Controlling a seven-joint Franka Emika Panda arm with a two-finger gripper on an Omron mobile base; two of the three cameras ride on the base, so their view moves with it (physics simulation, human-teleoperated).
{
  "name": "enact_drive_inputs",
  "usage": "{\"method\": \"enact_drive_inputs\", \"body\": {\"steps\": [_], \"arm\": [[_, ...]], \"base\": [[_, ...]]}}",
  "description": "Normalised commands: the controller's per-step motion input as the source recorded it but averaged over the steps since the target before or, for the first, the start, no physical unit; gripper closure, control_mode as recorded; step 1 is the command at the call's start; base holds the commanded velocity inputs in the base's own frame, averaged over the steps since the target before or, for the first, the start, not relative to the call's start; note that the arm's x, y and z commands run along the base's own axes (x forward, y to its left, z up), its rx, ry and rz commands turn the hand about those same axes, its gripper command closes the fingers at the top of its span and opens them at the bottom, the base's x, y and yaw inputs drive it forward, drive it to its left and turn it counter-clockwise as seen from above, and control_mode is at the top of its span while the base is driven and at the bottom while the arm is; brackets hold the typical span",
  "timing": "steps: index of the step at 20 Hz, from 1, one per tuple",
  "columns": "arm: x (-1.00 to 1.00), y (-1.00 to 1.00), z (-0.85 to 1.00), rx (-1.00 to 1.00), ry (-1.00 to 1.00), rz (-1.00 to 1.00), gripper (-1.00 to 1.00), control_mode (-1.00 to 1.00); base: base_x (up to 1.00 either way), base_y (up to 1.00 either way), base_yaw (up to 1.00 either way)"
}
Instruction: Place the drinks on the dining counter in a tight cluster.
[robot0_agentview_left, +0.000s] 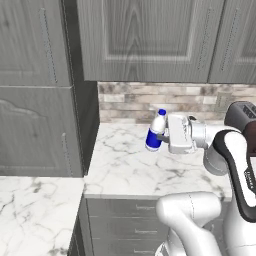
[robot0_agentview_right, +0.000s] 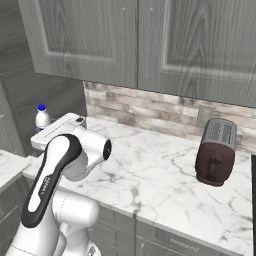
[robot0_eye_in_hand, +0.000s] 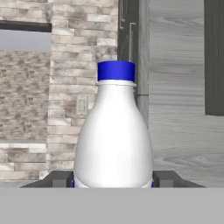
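A small water bottle with a blue cap and blue label hangs tilted just above the marble worktop, near the brick backsplash. My gripper is shut on its lower body from the right. In the hand view the bottle stands upright between the two dark fingers, which press its sides. In the right base view the bottle's top peeks out behind my hand. A second marble slab at the lower left looks like the dining counter.
A dark toaster stands on the worktop at the right, near the backsplash. Grey upper cabinets hang above, and a tall grey cabinet closes off the worktop's left end. Grey drawers sit below the worktop.
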Motion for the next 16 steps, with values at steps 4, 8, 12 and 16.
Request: {"method": "enact_drive_inputs", "body": {"steps": [4, 8, 12, 16], "arm": [[-0.16, 0.0, 0.0, 0.0, 0.0, 0.0, 1.0, -1.0], [-0.16, -0.02, 0.0, 0.01, 0.0, 0.0, 1.0, 1.0], [0.0, 0.0, 0.0, 0.0, 0.0, 0.0, 1.0, 1.0], [0.0, 0.0, 0.0, 0.0, 0.0, 0.0, 1.0, 1.0]], "base": [[0.0, 0.0, 0.0], [-0.72, -0.11, -0.04], [-1.0, -0.01, -0.01], [-1.0, -0.04, -0.02]]}}
